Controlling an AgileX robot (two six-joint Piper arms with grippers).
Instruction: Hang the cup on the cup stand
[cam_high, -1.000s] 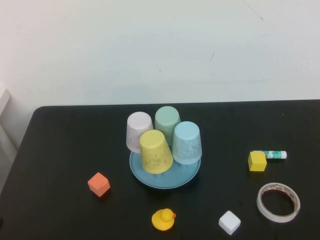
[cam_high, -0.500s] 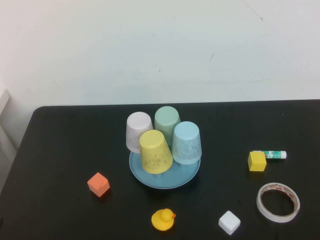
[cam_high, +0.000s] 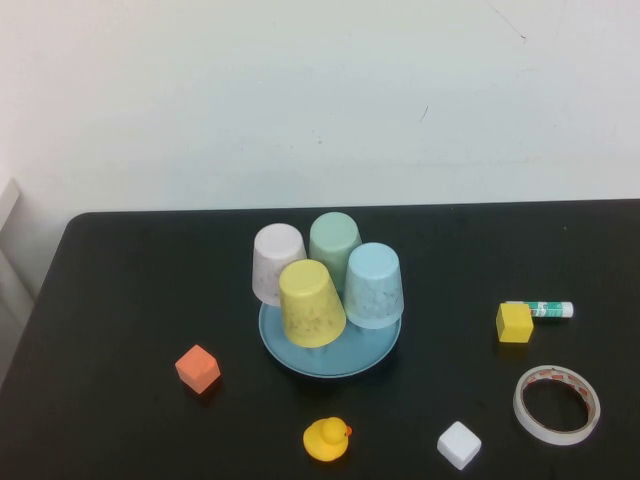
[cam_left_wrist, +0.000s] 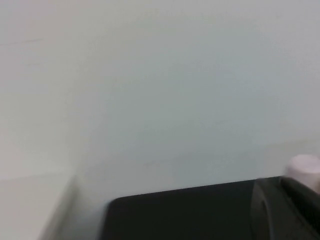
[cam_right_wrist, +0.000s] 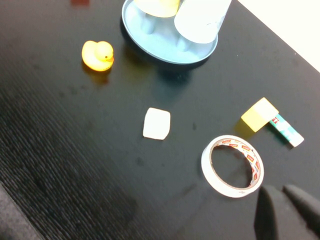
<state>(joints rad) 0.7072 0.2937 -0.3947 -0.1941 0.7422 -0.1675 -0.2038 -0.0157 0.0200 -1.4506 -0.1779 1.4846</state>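
The sky-blue cup (cam_high: 374, 285) sits upside down on the right side of the cup stand (cam_high: 330, 360), whose round blue base shows under several inverted cups. A yellow cup (cam_high: 311, 303), a mint-green cup (cam_high: 334, 240) and a pale pink-white cup (cam_high: 277, 262) sit beside it. The pegs are hidden in the high view. The right wrist view shows the blue cup (cam_right_wrist: 202, 17) and the base rim (cam_right_wrist: 150, 47). Neither gripper shows in the high view. My right gripper (cam_right_wrist: 280, 189) is shut and empty above the table near the tape. My left gripper (cam_left_wrist: 280, 181) is shut, far to the left of the cups.
An orange cube (cam_high: 197, 368), a yellow duck (cam_high: 327, 439), a white cube (cam_high: 459, 444), a tape roll (cam_high: 557, 404), a yellow cube (cam_high: 514, 323) and a glue stick (cam_high: 545, 310) lie around the stand. The table's left edge (cam_high: 40, 300) is near the wall.
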